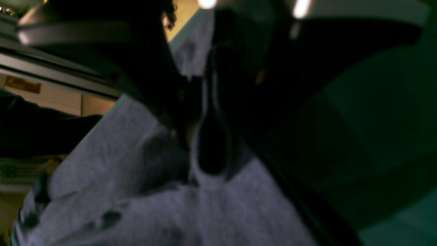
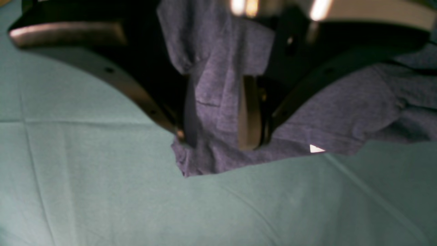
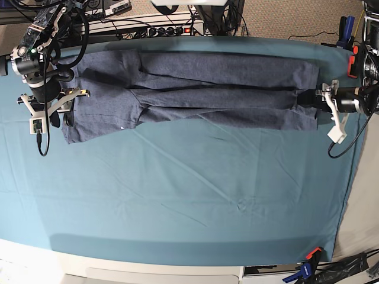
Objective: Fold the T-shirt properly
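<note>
Heathered dark blue-grey cotton T-shirt [image 3: 195, 97] lies folded into a long band along the far edge of the worktop, on the teal table cloth [image 3: 177, 195]. Right gripper [image 2: 218, 136] at the band's end near the far corner: fingers [image 2: 248, 112] part open over the fabric. Left gripper [image 1: 205, 136] at the opposite end, over the cloth; view blurred, its fingers closing on a fold of fabric.

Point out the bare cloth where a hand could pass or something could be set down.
Free: the wide teal table cloth between the T-shirt and the near edge, corner to corner. Crowded: the far strip, covered by the shirt, with an end effector at each end, left and right.
</note>
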{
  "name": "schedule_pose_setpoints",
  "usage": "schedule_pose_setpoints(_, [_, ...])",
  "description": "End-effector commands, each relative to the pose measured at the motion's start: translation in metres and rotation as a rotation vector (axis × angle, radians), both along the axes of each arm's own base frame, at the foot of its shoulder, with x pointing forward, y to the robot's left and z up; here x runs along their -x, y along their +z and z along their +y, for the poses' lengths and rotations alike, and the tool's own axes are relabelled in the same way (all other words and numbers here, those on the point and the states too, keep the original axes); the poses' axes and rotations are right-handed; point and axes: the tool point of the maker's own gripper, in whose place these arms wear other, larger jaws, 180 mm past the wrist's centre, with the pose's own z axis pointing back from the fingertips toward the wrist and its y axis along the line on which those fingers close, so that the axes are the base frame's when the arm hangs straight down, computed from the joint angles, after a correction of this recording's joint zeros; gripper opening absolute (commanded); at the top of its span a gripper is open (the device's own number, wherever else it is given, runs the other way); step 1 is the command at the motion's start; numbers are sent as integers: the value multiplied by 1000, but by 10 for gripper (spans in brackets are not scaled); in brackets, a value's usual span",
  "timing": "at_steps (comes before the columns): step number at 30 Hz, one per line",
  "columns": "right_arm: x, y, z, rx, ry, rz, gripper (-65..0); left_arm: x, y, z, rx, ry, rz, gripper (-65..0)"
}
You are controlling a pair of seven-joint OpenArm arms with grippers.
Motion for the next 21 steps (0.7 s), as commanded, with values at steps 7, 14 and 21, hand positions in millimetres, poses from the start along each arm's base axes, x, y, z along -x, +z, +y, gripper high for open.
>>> schedule_pose_setpoints(7, [-5, 14, -1, 15, 7, -48, -435, -12, 26, -9, 8, -66, -100, -603])
schedule_pose_setpoints(14, [-5, 14, -1, 15, 7, -48, -435, -17, 33, -16, -20, -103, -150, -650])
schedule_pose_setpoints(21, [-5, 14, -1, 15, 7, -48, -435, -18, 35, -17, -28, -110, -161, -650])
